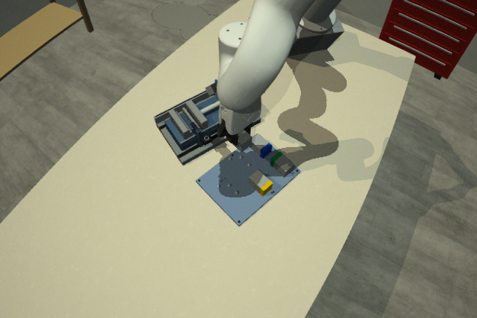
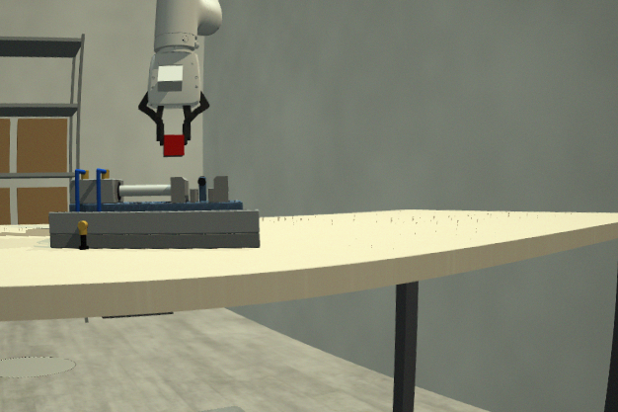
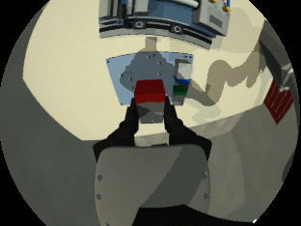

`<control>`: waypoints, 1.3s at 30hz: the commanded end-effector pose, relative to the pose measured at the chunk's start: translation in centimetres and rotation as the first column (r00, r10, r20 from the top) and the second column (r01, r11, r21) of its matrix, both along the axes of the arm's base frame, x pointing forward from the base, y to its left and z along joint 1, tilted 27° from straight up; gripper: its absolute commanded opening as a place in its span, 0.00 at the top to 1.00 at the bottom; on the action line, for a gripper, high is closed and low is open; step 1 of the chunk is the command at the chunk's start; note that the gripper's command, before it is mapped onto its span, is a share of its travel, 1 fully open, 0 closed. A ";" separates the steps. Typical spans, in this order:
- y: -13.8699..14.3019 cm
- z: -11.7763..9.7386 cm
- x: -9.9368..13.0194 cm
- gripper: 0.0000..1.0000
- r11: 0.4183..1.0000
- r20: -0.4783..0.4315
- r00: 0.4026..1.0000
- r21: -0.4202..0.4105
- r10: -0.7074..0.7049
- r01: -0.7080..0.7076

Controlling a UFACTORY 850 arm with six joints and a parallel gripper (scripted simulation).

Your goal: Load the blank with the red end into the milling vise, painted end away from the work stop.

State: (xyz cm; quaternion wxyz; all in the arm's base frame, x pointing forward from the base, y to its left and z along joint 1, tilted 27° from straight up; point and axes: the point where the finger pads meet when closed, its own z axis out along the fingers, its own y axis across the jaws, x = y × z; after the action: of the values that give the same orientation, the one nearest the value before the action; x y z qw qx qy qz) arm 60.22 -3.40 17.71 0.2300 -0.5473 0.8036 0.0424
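Observation:
My gripper is shut on the grey blank with the red end. It holds the blank in the air, above the jaw tops in the exterior view, red end towards the vise. In the top view the blank appears between the vise and the infeed plate. The fixed jaw and hose-side jaw stand apart, no blank between them. The work stop stands at their plate-side end.
The yellow-ended blank, green-ended blank and blue-ended blank are on the infeed plate. Small pegs stand on it too. Blue hoses rise at the vise's far end from the fixed jaw. The raised plate carries the vise.

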 end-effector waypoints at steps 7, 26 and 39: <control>-0.1 0.3 -0.1 1.00 1.000 -0.001 1.000 0.000 0.000 0.000; 0.0 0.1 0.0 1.00 1.000 -0.001 1.000 0.000 0.000 0.000; 0.1 -0.1 0.1 1.00 1.000 -0.001 1.000 0.000 0.000 0.000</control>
State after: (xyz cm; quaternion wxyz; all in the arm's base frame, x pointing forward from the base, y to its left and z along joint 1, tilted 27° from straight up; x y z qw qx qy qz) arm 60.21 -3.32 17.54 0.2289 -0.5473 0.8038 0.0435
